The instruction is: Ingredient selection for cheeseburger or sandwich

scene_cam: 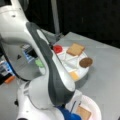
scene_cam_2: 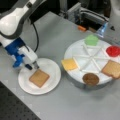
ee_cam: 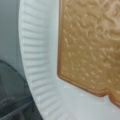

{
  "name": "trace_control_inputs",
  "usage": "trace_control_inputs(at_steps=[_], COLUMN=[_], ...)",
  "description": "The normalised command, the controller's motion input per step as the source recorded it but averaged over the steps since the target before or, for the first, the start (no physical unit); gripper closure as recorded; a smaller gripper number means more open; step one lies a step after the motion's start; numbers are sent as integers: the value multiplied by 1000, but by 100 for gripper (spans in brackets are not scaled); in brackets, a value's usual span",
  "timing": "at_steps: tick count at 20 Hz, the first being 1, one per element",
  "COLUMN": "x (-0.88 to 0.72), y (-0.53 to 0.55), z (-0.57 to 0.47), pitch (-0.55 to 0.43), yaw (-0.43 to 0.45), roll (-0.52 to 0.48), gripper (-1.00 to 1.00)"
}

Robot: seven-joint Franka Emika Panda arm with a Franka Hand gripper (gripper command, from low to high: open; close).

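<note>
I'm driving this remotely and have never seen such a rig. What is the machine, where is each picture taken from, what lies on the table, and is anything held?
The machine is one white robot arm with a blue-bodied gripper at its tip. Two pictures come from cameras off the arm, facing the grey table; the third looks down from the arm's wrist.

On the table, in a front view, a white paper plate carries one tan-brown bread square. Beside it, a white round segmented tray holds a green lettuce piece, a red tomato disc, a second bread square, a dark-brown round patty and an orange cheese square.

The gripper hangs just above the plate's bread square and appears to hold nothing. The wrist view shows that bread close up.
</note>
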Motion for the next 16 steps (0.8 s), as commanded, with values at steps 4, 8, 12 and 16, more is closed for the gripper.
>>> trace_control_inputs(at_steps=[4,8,12,16], x=[-45,-72,-171,-305], y=[-40,59,316,656], z=[18,59,201,296], pitch=[-114,-26,8,-26], yaw=[17,-104,-189,-166], roll=[66,-350,-667,-831], gripper=[-100,-100,-100,-100])
